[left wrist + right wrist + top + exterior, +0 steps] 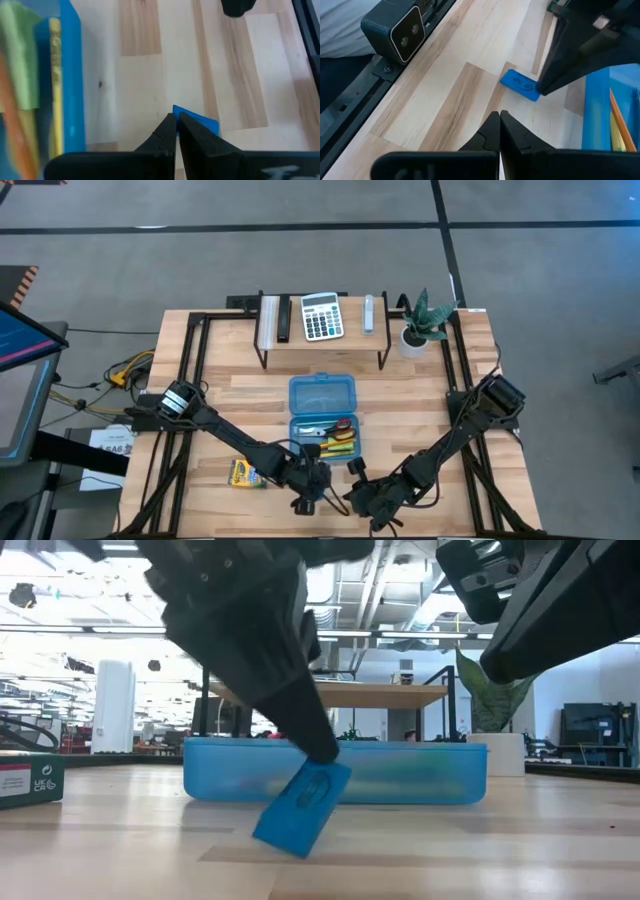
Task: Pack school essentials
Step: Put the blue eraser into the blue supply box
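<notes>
Pinching the tilted blue eraser by one corner, the left claw risked dropping it; right claw at 3 o'clock, pressed together.

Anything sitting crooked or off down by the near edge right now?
Yes: the blue eraser is tipped up on one corner, pinched at its top end by the left gripper in front of the blue case, not flat on the table. The crayon box lies outside the case.
</notes>
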